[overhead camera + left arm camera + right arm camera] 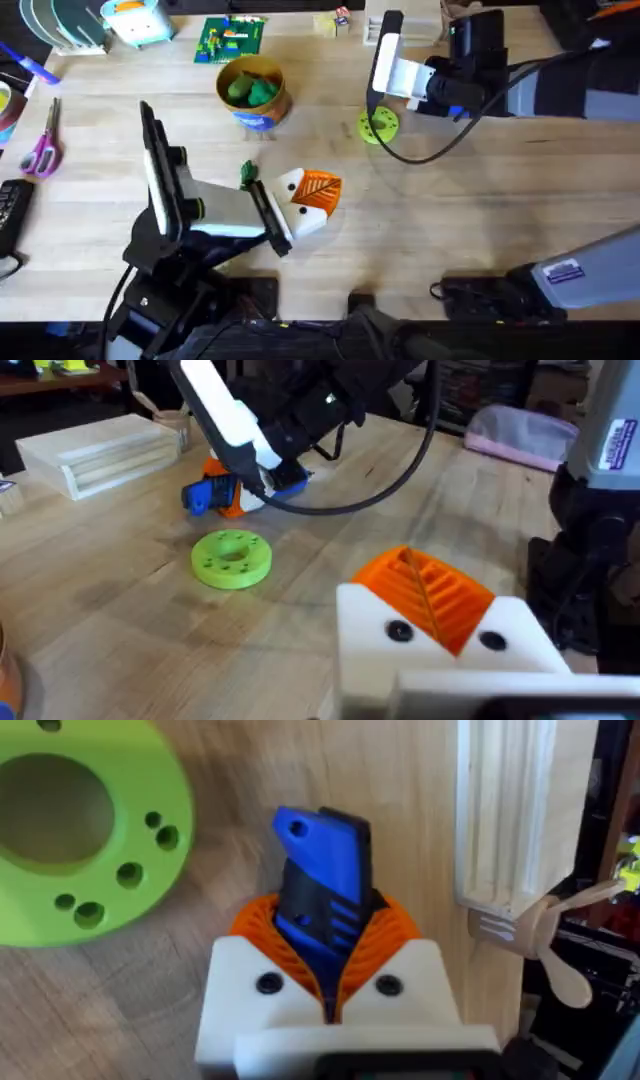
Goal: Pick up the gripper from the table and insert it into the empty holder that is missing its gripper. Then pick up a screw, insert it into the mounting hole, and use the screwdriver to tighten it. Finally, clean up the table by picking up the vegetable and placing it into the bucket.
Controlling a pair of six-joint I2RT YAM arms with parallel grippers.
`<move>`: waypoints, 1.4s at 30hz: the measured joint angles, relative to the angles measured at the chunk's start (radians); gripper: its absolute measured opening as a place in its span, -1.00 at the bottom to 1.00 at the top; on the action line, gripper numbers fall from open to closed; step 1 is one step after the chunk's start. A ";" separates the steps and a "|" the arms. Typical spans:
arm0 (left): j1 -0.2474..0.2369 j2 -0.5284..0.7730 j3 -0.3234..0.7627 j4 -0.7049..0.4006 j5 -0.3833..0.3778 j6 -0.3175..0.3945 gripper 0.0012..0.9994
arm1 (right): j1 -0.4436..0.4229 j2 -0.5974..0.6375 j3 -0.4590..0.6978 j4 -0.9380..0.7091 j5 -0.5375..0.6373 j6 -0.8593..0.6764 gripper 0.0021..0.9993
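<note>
Your right gripper (pixel 326 958) has its jaws clamped on the screwdriver (pixel 322 870). The orange ribbed pads (pixel 268 925) press in from both sides of the blue body. The tool looks rigid, hard plastic and probably light. Its smooth blue shell is likely slippery, so the ribbed pads are what hold it. A grip low on the thick body, as you have now, should keep it from twisting when you turn it. A grip nearer the end would probably let it pivot.

What you see of it is bright blue, with a dark panel and slots down 1 face and a rounded blue end projecting past the pads. The metal tip is hidden. The tool sits just beside the lime-green disc (pixel 80 830), close over the table top. In the left wrist view the blue body (pixel 205 496) shows just behind that disc (pixel 232 557).

Your left gripper (pixel 318 192) has its jaws together with nothing between them.

The vegetable (pixel 248 174) lies on the table just beside your left arm's wrist, apart from the bucket (pixel 281 95). It is small, dark green and elongated. It is likely light and a little rounded, so take it across its middle.
</note>
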State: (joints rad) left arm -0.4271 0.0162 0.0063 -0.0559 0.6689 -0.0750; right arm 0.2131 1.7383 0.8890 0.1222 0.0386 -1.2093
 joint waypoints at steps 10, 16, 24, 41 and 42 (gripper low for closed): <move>0.000 0.000 0.000 0.000 0.000 0.000 -0.99 | -0.001 0.002 0.028 0.014 0.028 -0.014 0.96; 0.000 0.000 0.000 0.000 0.000 0.005 -0.80 | 0.003 -0.026 0.026 -0.038 0.028 0.122 0.98; 0.000 0.000 0.000 0.000 0.000 0.002 0.98 | 0.034 -0.221 0.026 -0.200 0.026 0.460 0.98; 0.000 0.043 0.268 -0.400 -0.360 -0.085 0.99 | 0.304 -0.391 0.026 -0.325 0.020 0.709 0.98; 0.000 0.068 0.328 -0.457 -0.403 -0.088 0.99 | 0.308 -0.391 0.026 -0.322 0.020 0.709 0.98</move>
State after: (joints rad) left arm -0.4271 0.0841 0.3344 -0.5130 0.2659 -0.1628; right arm 0.5211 1.3476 0.9146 -0.2000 0.0582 -0.5007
